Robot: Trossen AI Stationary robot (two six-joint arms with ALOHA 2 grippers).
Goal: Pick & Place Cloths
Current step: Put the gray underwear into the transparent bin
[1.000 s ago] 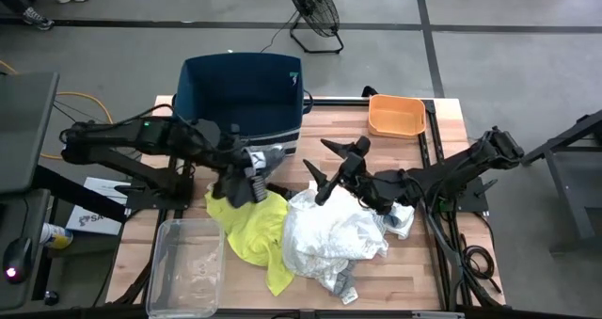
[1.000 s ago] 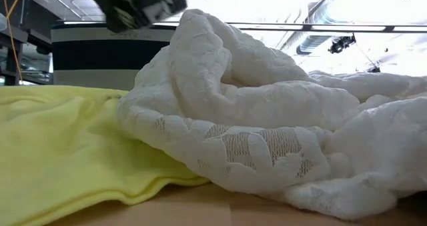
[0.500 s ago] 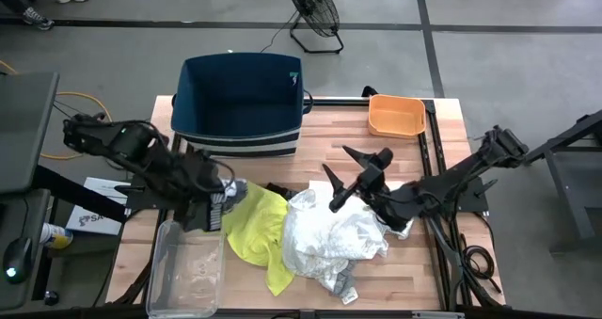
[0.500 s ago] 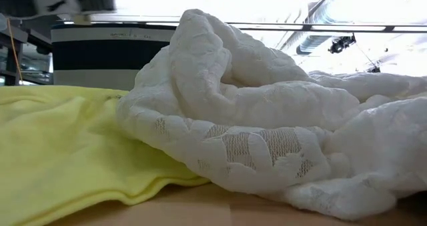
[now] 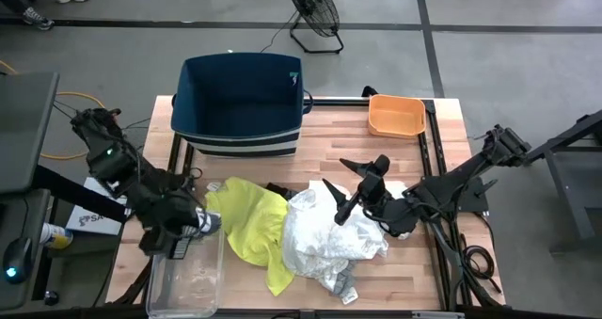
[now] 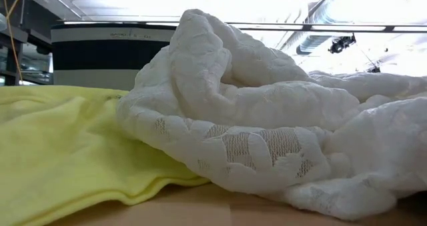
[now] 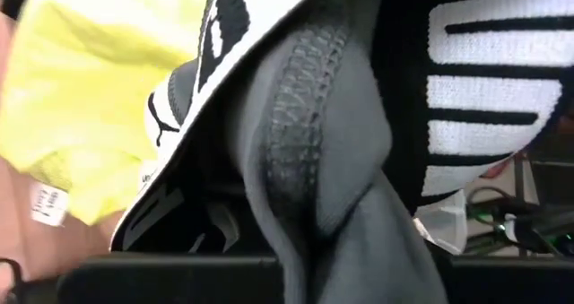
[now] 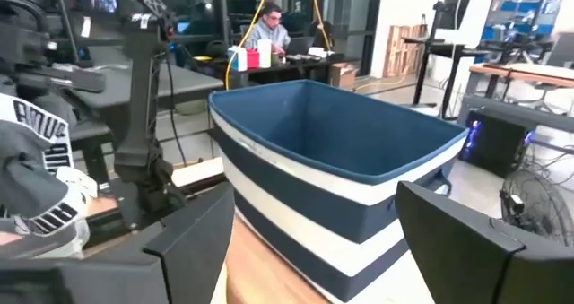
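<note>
**Wooden table, cloths heaped mid-board, left arm carrying one**

Wooden slats of the table (image 5: pixel 414 272) carry a heap of cloths at the middle. The black-and-white patterned piece (image 5: pixel 209 223), bundled with grey fabric, hangs from the left gripper (image 5: pixel 193 227), whose fingers are pinched together on it; the left wrist view is filled with its white bands, black stripes and a grey ribbed fold. It hangs over the near-left part of the table, at the far edge of a clear plastic container (image 5: pixel 184 270) and just left of the neon-yellow garment (image 5: pixel 252 227).

That yellow garment lies spread flat, its right edge tucked under the large white garment (image 5: pixel 329 239), a crumpled lace-patterned mound that dominates the low view. A small white-blue rag (image 5: pixel 401 220) peeks out at the white heap's right side, partly under the right arm.

The right gripper (image 5: pixel 349 185) hovers above the white garment's far edge, fingers spread wide apart with nothing between them; its wrist camera looks toward the dark-blue bin (image 5: pixel 240 101) with white stripes, standing at the table's far-left edge. A small orange tray (image 5: pixel 396 115) sits at the far right, well apart from the cloths. Beyond the table, a floor fan (image 5: pixel 313 13) stands on the grey floor, and the right wrist view shows a person seated at a desk (image 8: pixel 269 33) in the background.
</note>
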